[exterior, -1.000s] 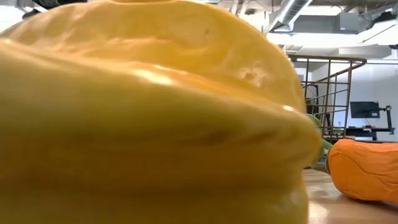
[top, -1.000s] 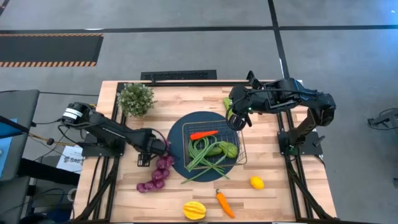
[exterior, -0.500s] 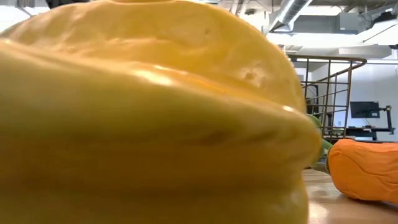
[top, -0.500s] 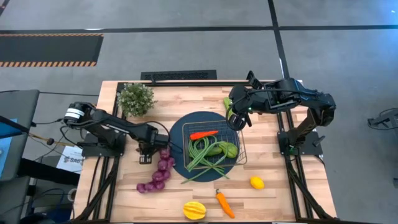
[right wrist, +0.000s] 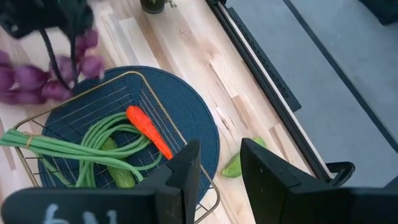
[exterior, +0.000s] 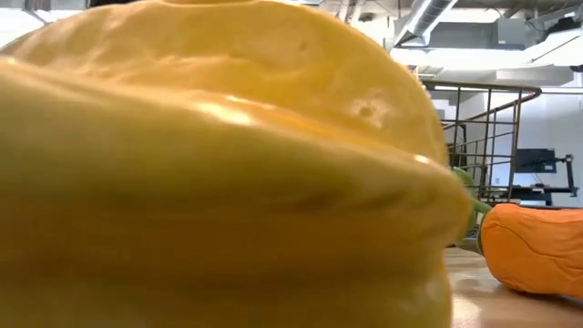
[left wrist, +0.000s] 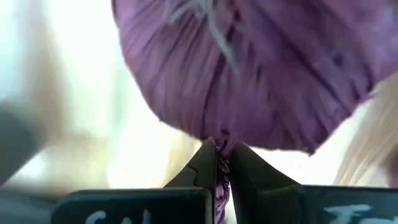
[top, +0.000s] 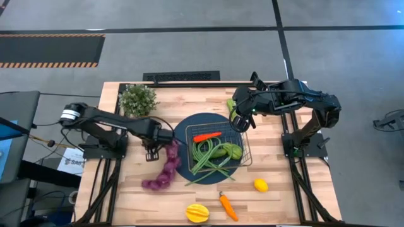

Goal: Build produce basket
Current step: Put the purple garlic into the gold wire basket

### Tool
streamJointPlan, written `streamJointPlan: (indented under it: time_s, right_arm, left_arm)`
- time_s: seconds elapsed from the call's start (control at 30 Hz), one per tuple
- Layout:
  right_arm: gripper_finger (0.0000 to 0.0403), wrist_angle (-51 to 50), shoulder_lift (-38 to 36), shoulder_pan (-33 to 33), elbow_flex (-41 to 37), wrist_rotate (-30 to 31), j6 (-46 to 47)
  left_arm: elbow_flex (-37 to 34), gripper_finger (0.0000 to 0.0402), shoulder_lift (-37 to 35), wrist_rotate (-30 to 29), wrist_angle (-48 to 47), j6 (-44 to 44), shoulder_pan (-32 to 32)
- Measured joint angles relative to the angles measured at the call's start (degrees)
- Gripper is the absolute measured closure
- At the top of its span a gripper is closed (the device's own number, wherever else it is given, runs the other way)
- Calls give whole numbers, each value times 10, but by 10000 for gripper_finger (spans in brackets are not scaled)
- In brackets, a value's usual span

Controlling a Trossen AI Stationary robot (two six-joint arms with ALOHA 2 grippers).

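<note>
Red onions (top: 165,170) trail on a braid from the left gripper (top: 167,136), clamped on the braid's top end just left of the dark blue mat (top: 182,129), the lower onions lying on the wooden table (top: 284,195). On the mat sits the wire basket (top: 242,144), holding a red chili (top: 206,135), green beans (top: 203,156) and a cucumber (top: 228,151). The right gripper (top: 239,121) hovers at the basket's far right corner, fingers apart. Lemon (top: 261,185), carrot (top: 227,206) and yellow ribbed fruit (top: 197,212) lie near the front edge; a potted plant (top: 138,99) stands far left.

Low view: the yellow fruit (exterior: 219,164) fills the frame, the carrot (exterior: 533,246) beside it.

Left wrist: the fingertips (left wrist: 208,163) pinch the onion braid (left wrist: 261,68).

Right wrist: open fingers (right wrist: 186,168) hang above the basket (right wrist: 118,81) and a second cucumber (right wrist: 239,163).
</note>
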Motion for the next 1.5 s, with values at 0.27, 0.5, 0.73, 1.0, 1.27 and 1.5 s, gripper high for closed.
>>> streamJointPlan:
  time_s: [0.27,0.5,0.73,1.0,1.27,1.5]
  right_arm:
    - [269,-19,0,0,0,0,-1]
    - [269,-22,0,0,0,10,-14]
    - [269,-22,0,-20,0,29,-15]
    - [279,-22,-8,-74,0,34,-41]
    - [338,-22,-67,-137,0,52,-56]
    - [384,-22,-126,-149,0,49,-32]
  left_arm:
    - [155,401,-117,-123,-124,-130,-11]
    - [287,401,-166,-200,-81,-136,-48]
    - [361,401,-166,-213,78,-29,-71]
    - [351,401,-113,-162,233,88,-65]
    - [351,401,-9,-73,341,170,-32]
    - [351,401,88,-62,382,206,32]
